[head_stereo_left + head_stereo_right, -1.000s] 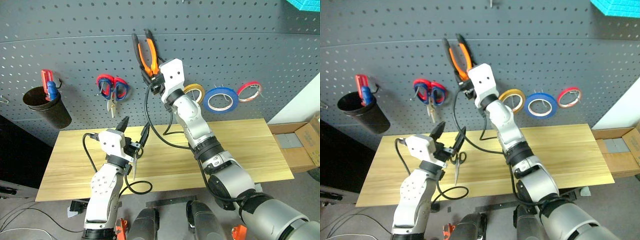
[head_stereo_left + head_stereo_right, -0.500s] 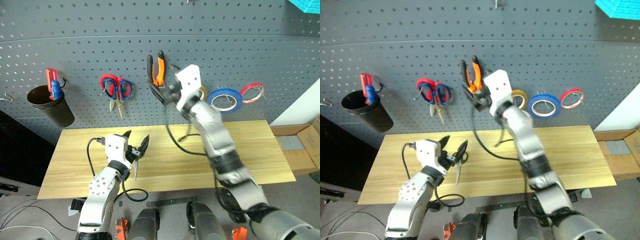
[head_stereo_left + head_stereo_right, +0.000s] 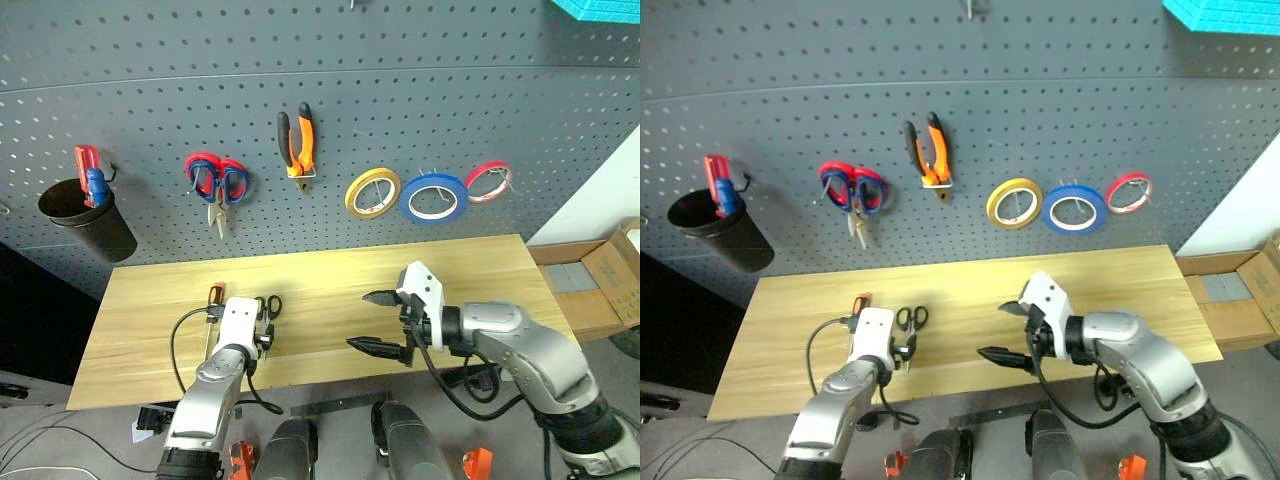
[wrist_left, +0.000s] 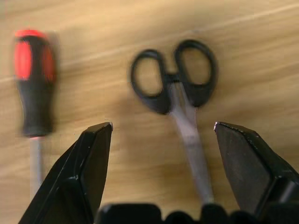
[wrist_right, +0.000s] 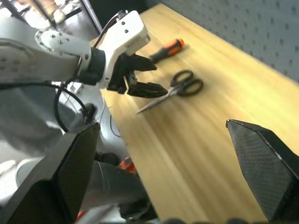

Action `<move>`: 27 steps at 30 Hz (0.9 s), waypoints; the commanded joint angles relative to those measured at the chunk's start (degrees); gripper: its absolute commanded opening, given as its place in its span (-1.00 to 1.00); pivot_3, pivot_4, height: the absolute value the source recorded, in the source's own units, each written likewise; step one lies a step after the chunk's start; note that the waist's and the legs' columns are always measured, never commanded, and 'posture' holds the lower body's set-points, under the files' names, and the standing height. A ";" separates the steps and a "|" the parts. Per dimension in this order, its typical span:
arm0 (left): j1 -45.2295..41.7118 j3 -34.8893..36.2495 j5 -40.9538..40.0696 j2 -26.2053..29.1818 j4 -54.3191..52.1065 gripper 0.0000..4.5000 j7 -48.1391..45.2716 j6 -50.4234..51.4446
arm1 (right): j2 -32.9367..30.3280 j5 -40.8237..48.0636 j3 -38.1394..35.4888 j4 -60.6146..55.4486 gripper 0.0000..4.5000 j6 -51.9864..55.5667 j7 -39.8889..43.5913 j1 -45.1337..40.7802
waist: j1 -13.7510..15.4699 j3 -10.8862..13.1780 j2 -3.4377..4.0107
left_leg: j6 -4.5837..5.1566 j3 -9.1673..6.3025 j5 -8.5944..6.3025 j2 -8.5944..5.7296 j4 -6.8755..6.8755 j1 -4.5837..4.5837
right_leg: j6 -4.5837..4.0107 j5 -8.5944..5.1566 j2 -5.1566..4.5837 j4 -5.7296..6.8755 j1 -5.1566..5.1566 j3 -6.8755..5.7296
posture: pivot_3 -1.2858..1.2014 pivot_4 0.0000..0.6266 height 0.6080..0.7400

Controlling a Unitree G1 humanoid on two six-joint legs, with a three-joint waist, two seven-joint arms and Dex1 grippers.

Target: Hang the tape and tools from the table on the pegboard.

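At the far left of the pegboard [image 3: 150,110] hangs a black cup [image 3: 85,215], and a red-handled tool with a blue part [image 3: 90,175] stands in it, its lower end hidden inside. To the right along the board hang red-and-blue scissors [image 3: 215,185], the pliers [image 3: 297,140], a yellow roll [image 3: 373,192], the blue tape [image 3: 434,196] and a red roll [image 3: 488,182]; the hooks that bear them are too small to make out. On the bench [image 3: 480,275], toward the lower left of the frame, lie the screwdriver [image 3: 212,300] and the small black scissors [image 3: 910,320], side by side but apart. The left end effector [image 4: 163,135] hangs low over them with its fingers spread wide, empty, the scissors' blades lying between the fingertips and the screwdriver just outside one finger; its body covers much of both tools in the head views. The right end effector [image 3: 378,321] hovers above the bench's middle front, fully spread and holding nothing. At the right edge a cardboard box [image 3: 620,275] is cut off by the frame, as is a turquoise object [image 3: 600,8] in the upper right corner.
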 commanded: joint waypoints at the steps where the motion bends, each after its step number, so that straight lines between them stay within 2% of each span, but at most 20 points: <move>1: -1.21 -0.44 0.22 -1.37 0.54 0.67 0.38 0.93 | 0.62 -0.91 -0.50 -0.26 0.99 -1.67 -1.23 -0.33 | 0.13 0.00 -0.01 | 0.00 0.00 0.00 -0.01 0.01 0.00 | 0.01 0.00 0.00 0.00 0.01 0.00 | -0.04 -0.19 1.00; 8: -0.51 0.84 0.82 -4.57 0.43 0.67 3.00 3.61 | -2.13 -1.38 2.64 -0.96 0.99 -1.06 1.73 0.92 | 0.25 0.03 -0.07 | 0.00 -0.04 -0.03 -0.05 -0.01 -0.14 | -0.25 0.18 -0.04 -0.03 -0.11 -0.02 | -0.05 -0.19 1.00; 14: 0.69 2.77 0.15 -5.51 -0.10 0.67 4.17 4.84 | -1.98 -2.19 4.53 -0.92 0.99 -0.94 1.54 0.79 | 0.19 0.05 -0.09 | 0.00 -0.02 -0.03 -0.04 0.00 -0.12 | 0.02 0.01 -0.04 -0.09 -0.08 0.00 | -0.05 -0.20 1.00; 25: -5.46 4.96 -0.38 -6.87 11.68 0.67 4.53 5.81 | -3.29 -4.37 5.93 -0.19 0.99 -0.50 1.44 0.90 | 0.54 0.04 -0.08 | -0.01 -0.02 -0.02 -0.05 0.01 -0.06 | 0.04 0.01 -0.04 -0.10 0.00 -0.03 | -0.05 -0.18 1.00; 27: -6.01 4.91 0.23 -6.65 12.67 0.49 5.01 6.07 | -3.27 -4.31 5.83 -0.38 1.00 -0.36 1.27 1.12 | 0.54 0.03 -0.07 | -0.01 -0.02 -0.02 -0.05 0.01 -0.02 | 0.05 0.00 -0.04 -0.10 0.04 -0.03 | -0.06 -0.19 1.00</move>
